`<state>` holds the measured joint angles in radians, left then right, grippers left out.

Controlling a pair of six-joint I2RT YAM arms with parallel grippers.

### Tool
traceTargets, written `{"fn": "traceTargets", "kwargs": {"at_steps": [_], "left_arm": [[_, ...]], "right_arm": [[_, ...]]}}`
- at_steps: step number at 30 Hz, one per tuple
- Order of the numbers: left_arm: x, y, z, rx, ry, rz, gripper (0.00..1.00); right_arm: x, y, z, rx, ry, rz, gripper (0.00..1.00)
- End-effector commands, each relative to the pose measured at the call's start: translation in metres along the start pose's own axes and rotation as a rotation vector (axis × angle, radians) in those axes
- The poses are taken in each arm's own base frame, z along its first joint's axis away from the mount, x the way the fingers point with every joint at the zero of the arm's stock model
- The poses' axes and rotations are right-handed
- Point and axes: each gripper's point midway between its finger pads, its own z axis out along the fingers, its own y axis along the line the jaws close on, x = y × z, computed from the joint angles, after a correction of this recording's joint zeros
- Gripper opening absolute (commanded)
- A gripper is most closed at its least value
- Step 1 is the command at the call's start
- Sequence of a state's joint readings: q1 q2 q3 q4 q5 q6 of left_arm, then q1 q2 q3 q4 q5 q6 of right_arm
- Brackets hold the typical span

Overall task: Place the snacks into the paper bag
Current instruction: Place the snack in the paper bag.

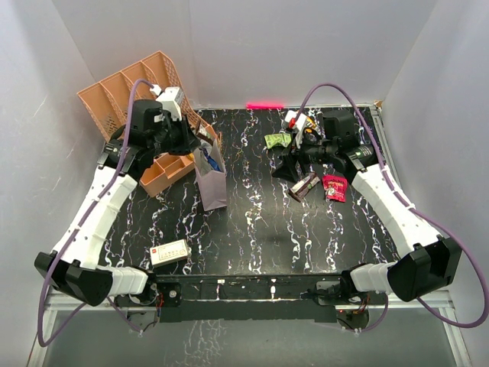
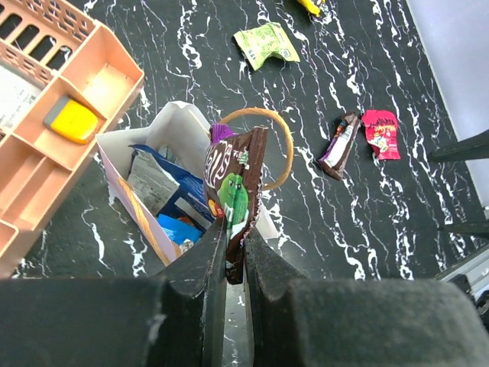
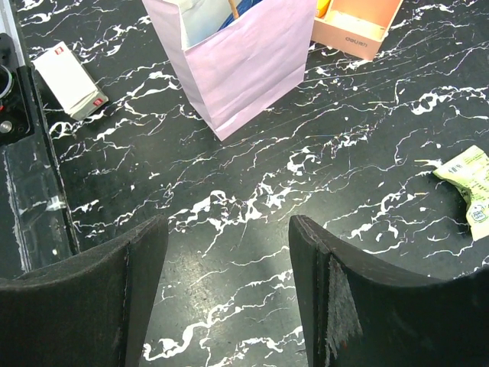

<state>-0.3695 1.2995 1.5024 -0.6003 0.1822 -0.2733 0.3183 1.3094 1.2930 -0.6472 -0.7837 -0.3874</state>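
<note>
My left gripper (image 2: 235, 260) is shut on a dark brown packet (image 2: 235, 191) and holds it over the open mouth of the mauve paper bag (image 2: 114, 164). The bag stands upright left of centre (image 1: 212, 183) and holds a large blue packet (image 2: 183, 202). On the table lie a green packet (image 1: 277, 141), a brown-and-silver wrapper (image 1: 304, 186) and a red packet (image 1: 334, 187). My right gripper (image 3: 229, 283) is open and empty above bare tabletop, near the wrappers in the top view (image 1: 284, 164). The bag (image 3: 244, 61) also shows in the right wrist view.
A peach slotted organiser (image 1: 126, 95) stands at the back left, with a small peach tray (image 1: 164, 172) beside the bag. A white box with a red mark (image 1: 170, 253) lies at the near left. More small items (image 1: 299, 122) sit at the back right.
</note>
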Motion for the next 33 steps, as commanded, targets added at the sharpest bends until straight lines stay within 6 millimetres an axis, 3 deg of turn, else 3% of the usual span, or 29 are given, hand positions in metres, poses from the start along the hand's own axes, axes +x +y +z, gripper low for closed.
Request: {"fn": "traceTargets", "kwargs": {"at_steps": [1, 7, 18, 22, 33], "left_arm": [[0.003, 0.000, 0.005, -0.022, 0.002, -0.145, 0.00], [0.019, 0.003, 0.018, -0.033, 0.056, -0.219, 0.00], [0.014, 0.005, 0.031, -0.051, 0.044, -0.296, 0.00], [0.020, 0.006, 0.042, -0.051, 0.064, -0.314, 0.05], [0.018, 0.003, 0.039, -0.029, 0.053, -0.284, 0.13]], "right_arm": [[-0.017, -0.003, -0.007, 0.030, -0.053, -0.066, 0.67], [-0.015, -0.006, -0.006, 0.037, -0.047, -0.063, 0.67], [-0.014, -0.005, -0.006, 0.031, -0.049, -0.062, 0.67], [-0.014, -0.005, -0.006, 0.036, -0.051, -0.065, 0.68], [-0.015, -0.006, -0.007, 0.042, -0.050, -0.062, 0.68]]}}
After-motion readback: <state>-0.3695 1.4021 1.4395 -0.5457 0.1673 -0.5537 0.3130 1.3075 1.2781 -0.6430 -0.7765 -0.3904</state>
